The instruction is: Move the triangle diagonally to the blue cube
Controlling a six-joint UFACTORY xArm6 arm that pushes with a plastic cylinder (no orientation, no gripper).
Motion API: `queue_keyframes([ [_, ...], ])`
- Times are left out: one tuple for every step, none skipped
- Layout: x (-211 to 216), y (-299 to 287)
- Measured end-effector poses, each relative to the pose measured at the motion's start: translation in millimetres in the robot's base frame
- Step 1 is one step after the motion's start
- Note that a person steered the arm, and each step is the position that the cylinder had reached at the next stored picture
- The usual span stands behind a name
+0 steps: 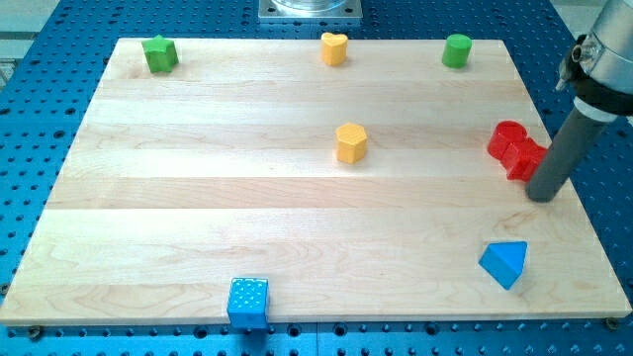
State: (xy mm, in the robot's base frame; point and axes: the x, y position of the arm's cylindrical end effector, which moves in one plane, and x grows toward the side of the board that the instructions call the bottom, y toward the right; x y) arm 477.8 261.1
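At view's right edge: my tip [542,197], bare rod, no jaws, just right of red block [515,149]. Blue triangle [504,263] below tip, apart. Blue cube [247,302] left of centre, bottom edge.

Dark grey rod [554,158], silver collar.

My tip [542,197] sits at the view's right edge, its dark rod slanting up and rightward.
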Motion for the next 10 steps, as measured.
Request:
queue_keyframes([
  [-17,-2],
  [7,12],
  [10,28],
  [13,28],
  [15,28],
  [15,28],
  [16,28],
  [20,21],
  [12,-37],
  [-12,-86],
])
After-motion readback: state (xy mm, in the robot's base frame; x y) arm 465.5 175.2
